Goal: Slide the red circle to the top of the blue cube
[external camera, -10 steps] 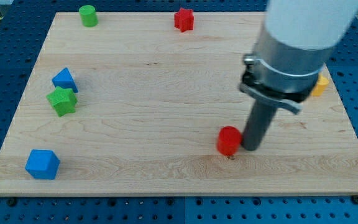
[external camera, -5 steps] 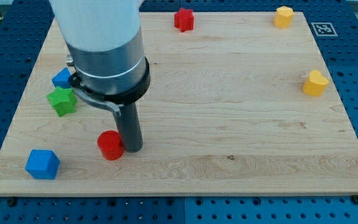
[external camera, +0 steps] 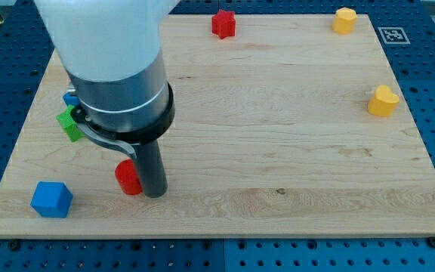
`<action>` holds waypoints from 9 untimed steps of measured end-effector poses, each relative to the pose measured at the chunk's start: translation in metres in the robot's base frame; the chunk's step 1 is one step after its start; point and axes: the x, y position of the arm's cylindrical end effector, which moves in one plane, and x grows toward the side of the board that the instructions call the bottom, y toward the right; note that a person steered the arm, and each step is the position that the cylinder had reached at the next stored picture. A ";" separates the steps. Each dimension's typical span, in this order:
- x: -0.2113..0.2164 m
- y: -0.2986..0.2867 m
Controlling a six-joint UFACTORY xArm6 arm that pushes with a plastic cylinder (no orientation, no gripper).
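The red circle sits on the wooden board near the view's bottom left. My tip rests against its right side. The blue cube lies to the left of the red circle and slightly lower, near the board's bottom left corner, a gap apart from it. The arm's body hides much of the board's left part above the red circle.
A green star and a blue block peek out left of the arm. A red star is at the top centre. Two yellow blocks sit at the top right and the right edge.
My tip has pushed the red circle from the board's right-centre to the lower left, closer to the blue cube. In the last half second it moved only slightly left and down.
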 end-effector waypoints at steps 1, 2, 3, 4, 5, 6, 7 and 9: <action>-0.005 -0.020; -0.005 -0.045; -0.006 -0.051; -0.015 -0.047; -0.025 -0.045; -0.026 -0.045; -0.026 -0.051; -0.027 -0.083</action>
